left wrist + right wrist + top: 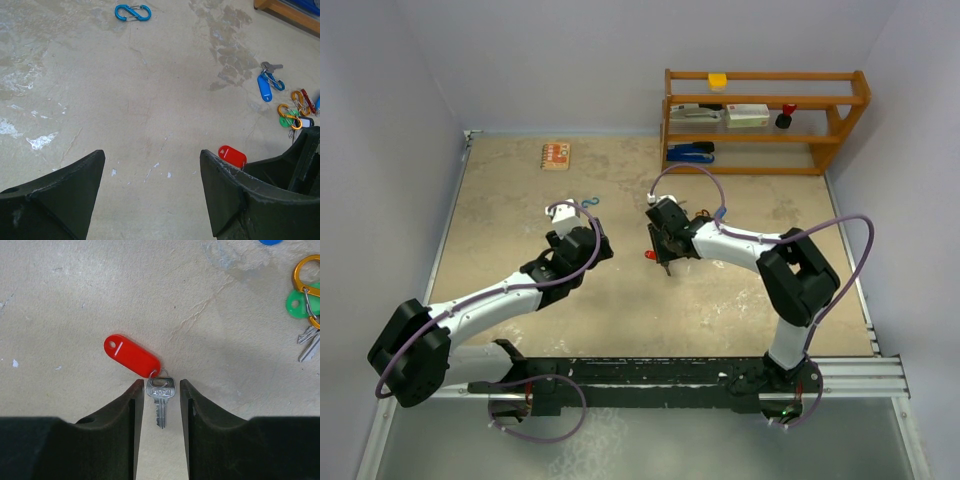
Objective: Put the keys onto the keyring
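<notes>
The small silver key with red oblong plastic tag (160, 390) lies loose between the parted jaws of the right pincer (161, 384), blade pointing wristward.

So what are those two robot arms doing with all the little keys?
The right pincer sits low over a small silver key with a red plastic tag. Its jaws are open, and the key lies on the beige table between them, not gripped. The left pincer hangs wide open above the table, holding nothing. A blue S-shaped metal clip lies farther off, and a bunch of other coloured keys and clips waits nearby.
</notes>
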